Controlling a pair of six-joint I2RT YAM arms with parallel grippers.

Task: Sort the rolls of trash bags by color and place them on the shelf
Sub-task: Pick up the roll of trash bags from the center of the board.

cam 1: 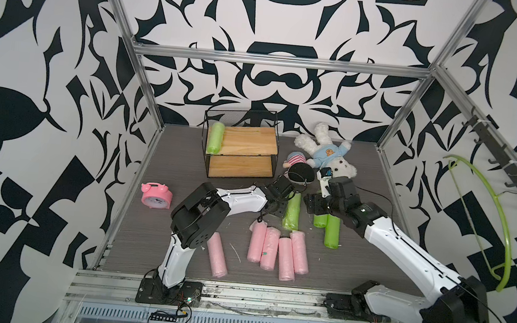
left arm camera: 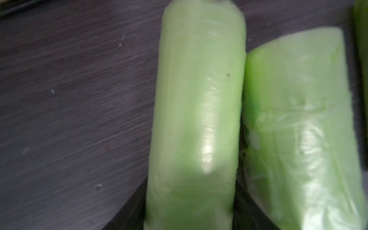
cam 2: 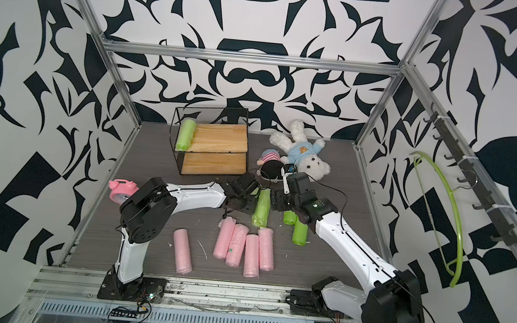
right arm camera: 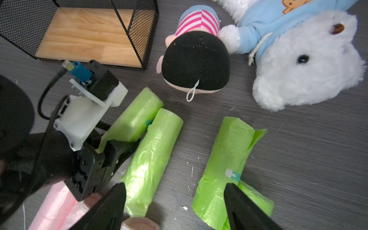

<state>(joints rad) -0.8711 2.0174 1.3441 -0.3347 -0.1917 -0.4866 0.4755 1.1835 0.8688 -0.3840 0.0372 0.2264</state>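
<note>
Tabletop (cam 1: 166, 166) | pink rolls (cam 1: 286, 259) – 5 | green rolls (cam 1: 331, 234) – 5, 1 on shelf (cam 1: 252, 142) | left jaws grasp one, right jaws released

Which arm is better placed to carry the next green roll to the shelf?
Left, probably. The left hand has its jaws around one green roll and can lift it toward the shelf. The right hand hangs open above other green rolls, holding nothing.

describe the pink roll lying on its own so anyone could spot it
Find the left arm's base at the front edge of the table. Just beside it lies a pale pink roll. Four other pink rolls huddle together; this one lies alone, apart from them.
</note>
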